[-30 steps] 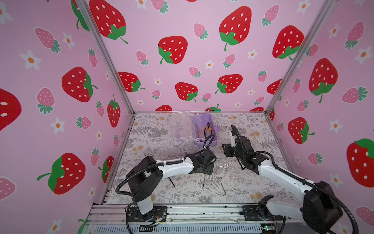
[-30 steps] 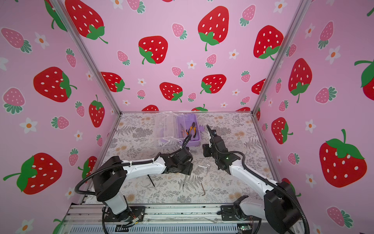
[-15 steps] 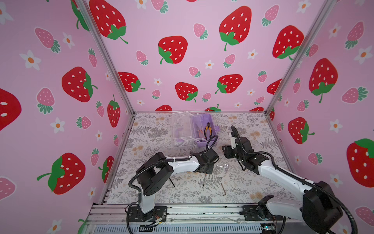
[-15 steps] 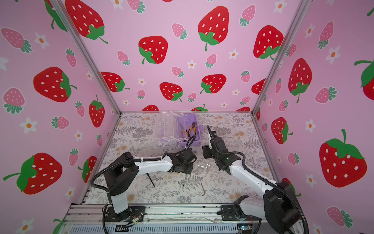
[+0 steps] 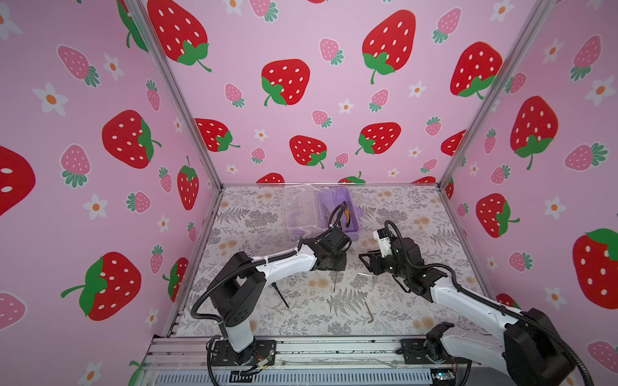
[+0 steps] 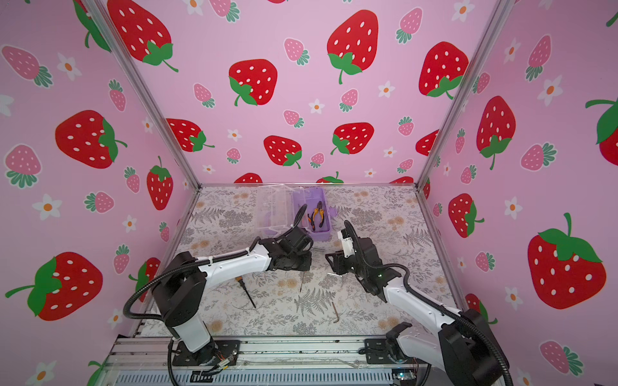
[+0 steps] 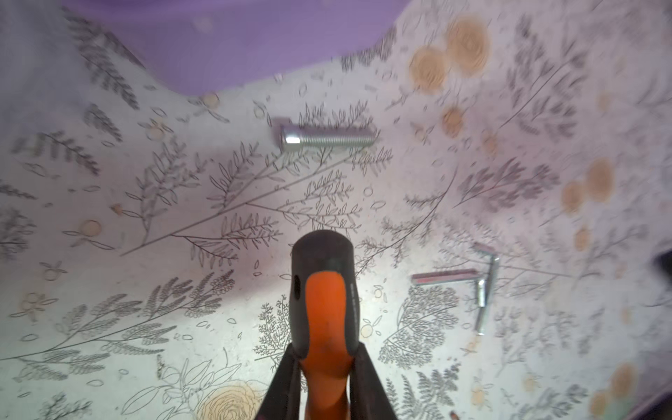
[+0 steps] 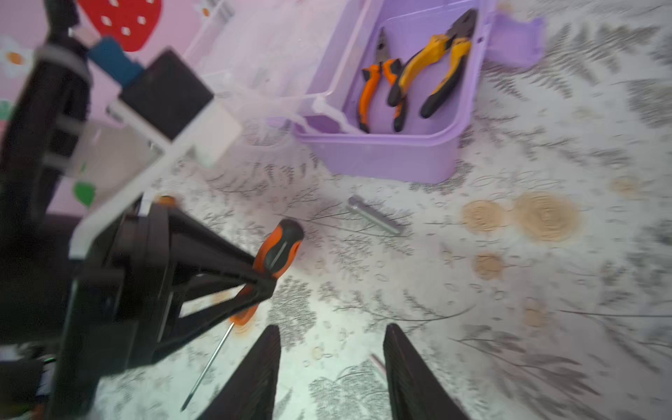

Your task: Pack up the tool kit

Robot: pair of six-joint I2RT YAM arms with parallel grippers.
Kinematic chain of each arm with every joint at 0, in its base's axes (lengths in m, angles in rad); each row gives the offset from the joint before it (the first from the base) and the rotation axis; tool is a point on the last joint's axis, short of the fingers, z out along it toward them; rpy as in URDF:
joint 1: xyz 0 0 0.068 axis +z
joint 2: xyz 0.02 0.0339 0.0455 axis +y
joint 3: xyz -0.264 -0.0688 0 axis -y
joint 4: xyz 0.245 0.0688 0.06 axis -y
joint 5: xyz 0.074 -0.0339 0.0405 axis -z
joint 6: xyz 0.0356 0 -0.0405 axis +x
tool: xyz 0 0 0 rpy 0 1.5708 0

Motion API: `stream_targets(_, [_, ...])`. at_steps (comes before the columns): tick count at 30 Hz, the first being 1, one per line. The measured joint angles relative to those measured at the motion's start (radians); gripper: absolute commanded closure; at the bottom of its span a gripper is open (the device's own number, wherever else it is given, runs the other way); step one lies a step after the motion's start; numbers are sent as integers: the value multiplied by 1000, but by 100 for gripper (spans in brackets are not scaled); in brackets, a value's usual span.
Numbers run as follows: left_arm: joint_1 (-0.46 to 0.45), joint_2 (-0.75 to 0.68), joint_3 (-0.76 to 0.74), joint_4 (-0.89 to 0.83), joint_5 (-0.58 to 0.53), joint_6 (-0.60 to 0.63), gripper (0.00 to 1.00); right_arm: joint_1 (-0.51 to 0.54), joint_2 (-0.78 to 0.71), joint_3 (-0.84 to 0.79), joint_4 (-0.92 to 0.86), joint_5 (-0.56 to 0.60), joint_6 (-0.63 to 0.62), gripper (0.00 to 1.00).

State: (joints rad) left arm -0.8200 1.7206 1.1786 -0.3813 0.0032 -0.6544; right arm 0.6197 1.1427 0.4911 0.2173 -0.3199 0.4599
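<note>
My left gripper (image 7: 323, 360) is shut on the orange-and-black handle of a screwdriver (image 7: 322, 291), at mid-table in both top views (image 5: 334, 264) (image 6: 301, 264). Its thin shaft (image 5: 334, 283) points toward the table's front. My right gripper (image 8: 331, 338) stands open and empty just right of it (image 5: 365, 260). The lilac box (image 5: 352, 230) (image 8: 392, 160) sits behind with its clear lid (image 5: 301, 210) swung open to the left. Orange-handled pliers (image 8: 378, 83) and yellow-handled pliers (image 8: 436, 69) lie inside. A second screwdriver (image 5: 280, 295) lies under the left arm.
Two silver hex keys (image 7: 483, 280) lie beside the right gripper, and another (image 5: 368, 312) sits nearer the front edge. A silver bolt (image 7: 327, 138) (image 8: 374, 216) rests just in front of the box. Strawberry-print walls enclose the table on three sides.
The left gripper's jaws have closed on the screwdriver handle, and the left arm's elbow has swung right and back. The right arm has moved toward the table's front.
</note>
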Motion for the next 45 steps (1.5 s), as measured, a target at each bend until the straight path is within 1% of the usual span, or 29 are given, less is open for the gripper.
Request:
stream_targets(4, [31, -69, -18, 24, 31, -35, 100, 22, 75, -8, 114, -142, 39, 37])
stream_targets(8, [30, -92, -38, 27, 54, -65, 100, 93, 165, -5, 190, -196, 66, 37])
stream_targets(11, [30, -97, -51, 26, 62, -83, 100, 151, 230, 14, 234, -211, 89, 41])
stream_targets(13, [30, -103, -57, 26, 64, -93, 100, 176, 272, 36, 269, -217, 108, 47])
stream_targets(15, [30, -111, -59, 25, 68, -103, 100, 183, 307, 61, 296, -212, 125, 65])
stream_targets(16, [31, -116, -59, 26, 67, -106, 100, 183, 323, 70, 305, -208, 137, 71])
stream_targets(19, [36, -133, -65, 27, 57, -111, 100, 181, 365, 83, 328, -199, 171, 79])
stream_targets(23, [38, -148, -77, 24, 45, -114, 100, 182, 388, 88, 335, -195, 201, 98])
stream_targets(24, [39, -149, -77, 24, 42, -114, 100, 183, 389, 90, 336, -193, 203, 100])
stream_targets(27, [39, -155, -77, 26, 34, -113, 100, 183, 388, 95, 336, -187, 202, 100])
stream_targets(28, [39, -157, -77, 25, 31, -113, 98, 183, 387, 97, 335, -186, 201, 100])
stream_targets(29, [39, -159, -77, 26, 30, -113, 93, 183, 387, 100, 334, -186, 201, 100])
stream_targets(30, [40, -162, -77, 26, 27, -113, 84, 183, 386, 106, 325, -185, 197, 100])
stream_targets(32, [43, -169, -77, 28, 23, -111, 73, 183, 382, 124, 299, -183, 188, 100])
stream_targets(33, [47, -176, -77, 30, 21, -109, 66, 183, 379, 137, 283, -181, 178, 100])
stream_targets(35, [53, -192, -77, 36, 25, -100, 45, 183, 373, 168, 246, -175, 154, 100])
stream_targets(36, [57, -203, -77, 39, 17, -101, 32, 183, 370, 190, 224, -172, 136, 100])
stream_targets(37, [64, -216, -77, 44, 16, -101, 25, 183, 367, 208, 201, -167, 121, 100])
stream_targets(41, [128, -294, -81, 45, 5, -89, 13, 177, 366, 293, 143, -150, 72, 100])
stream_targets(45, [236, -450, -123, 49, -30, -81, 5, 151, 402, 410, 96, -142, 32, 100])
